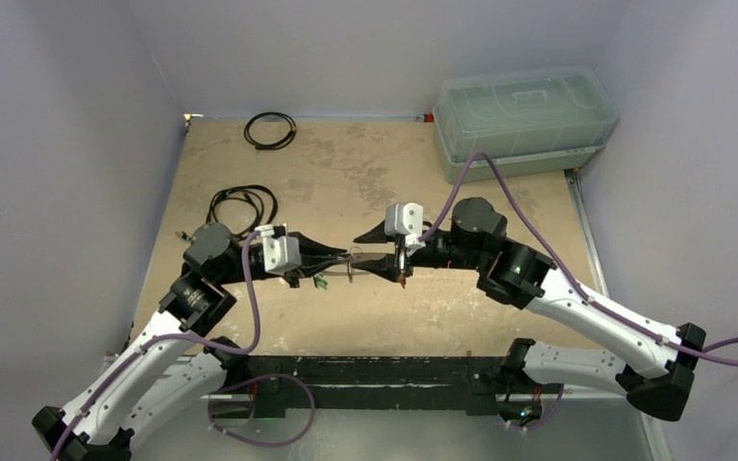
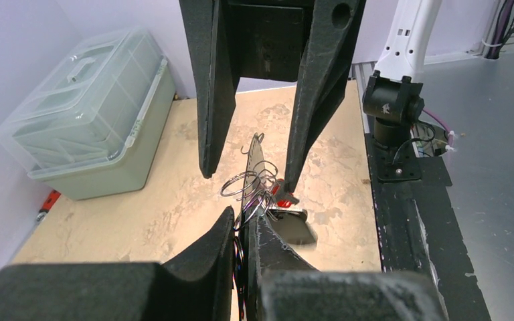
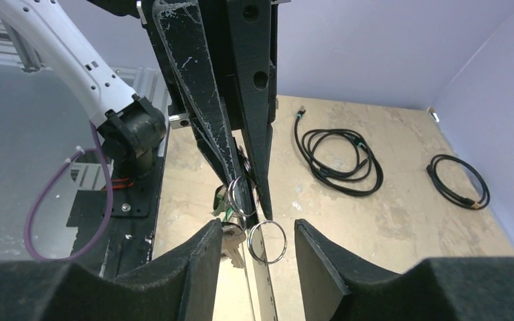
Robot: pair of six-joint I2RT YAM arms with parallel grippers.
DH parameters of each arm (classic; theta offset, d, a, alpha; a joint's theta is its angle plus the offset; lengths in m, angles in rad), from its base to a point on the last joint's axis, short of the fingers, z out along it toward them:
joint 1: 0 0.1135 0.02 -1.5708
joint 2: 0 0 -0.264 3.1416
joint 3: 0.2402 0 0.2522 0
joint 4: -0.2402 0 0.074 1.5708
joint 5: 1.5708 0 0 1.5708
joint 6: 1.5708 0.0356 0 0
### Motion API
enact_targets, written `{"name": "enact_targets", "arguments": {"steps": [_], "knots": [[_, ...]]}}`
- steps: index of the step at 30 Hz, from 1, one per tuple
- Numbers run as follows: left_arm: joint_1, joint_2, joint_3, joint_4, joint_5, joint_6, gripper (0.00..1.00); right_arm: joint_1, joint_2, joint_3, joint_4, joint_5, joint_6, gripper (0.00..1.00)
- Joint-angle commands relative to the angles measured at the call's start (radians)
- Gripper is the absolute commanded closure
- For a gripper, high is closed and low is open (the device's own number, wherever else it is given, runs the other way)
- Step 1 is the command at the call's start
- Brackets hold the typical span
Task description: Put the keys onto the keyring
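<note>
Left fingers (image 2: pixel 207 254): closed on the keyring (image 2: pixel 255 155), which is held edge-on above the desk (image 2: pixel 167 200).
Right fingers (image 3: pixel 201 261): spread apart, set either side of the keyring.
Keys (image 2: pixel 282 200): hung among thin wire rings (image 2: pixel 237 184) at the keyring.

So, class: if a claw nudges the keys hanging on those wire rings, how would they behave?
Likely floppy as a bunch: the keys dangle from loose wire rings, so they would swing. Probably light, being small beside the left claw.
</note>
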Motion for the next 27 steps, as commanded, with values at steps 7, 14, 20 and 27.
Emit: {"name": "enact_targets", "arguments": {"steps": [7,14,20,27], "knots": [[0.017,-0.014,0.012,0.087,0.017,-0.021,1.0,0.001,-0.006,0.007,0.089,0.002,0.039,0.49],[0.017,-0.013,0.012,0.088,0.023,-0.022,1.0,0.001,0.026,-0.01,0.156,0.112,0.082,0.49],[0.017,-0.017,0.011,0.095,0.024,-0.027,1.0,0.001,0.045,-0.035,0.134,0.165,0.073,0.5],[0.022,-0.026,0.002,0.133,0.053,-0.056,1.0,0.001,0.038,-0.094,0.154,0.196,0.081,0.5]]}}
